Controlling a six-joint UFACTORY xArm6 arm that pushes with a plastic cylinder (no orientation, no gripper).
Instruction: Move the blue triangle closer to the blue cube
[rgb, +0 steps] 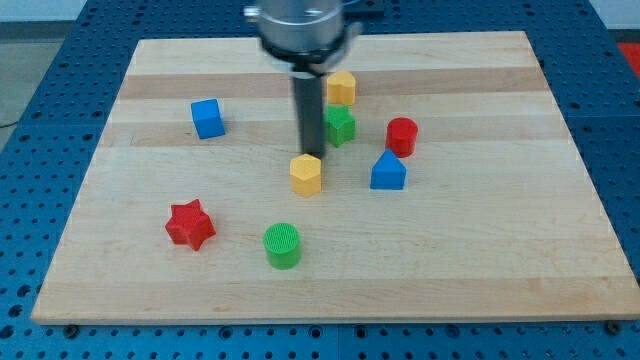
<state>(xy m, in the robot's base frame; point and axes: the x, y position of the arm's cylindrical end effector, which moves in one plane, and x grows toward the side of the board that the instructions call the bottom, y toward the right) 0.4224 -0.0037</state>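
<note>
Just above the yellow block (306, 173) at frame centre rests my tip (310, 155), a bare rod holding nothing. Right of it sits the blue triangle (388, 172); the blue cube (208, 118) lies upper left, well apart.

tip (309, 155) | touching its bottom: yellow block (306, 174) | right: blue triangle (388, 172) | upper left, well apart: blue cube (208, 118)
</note>
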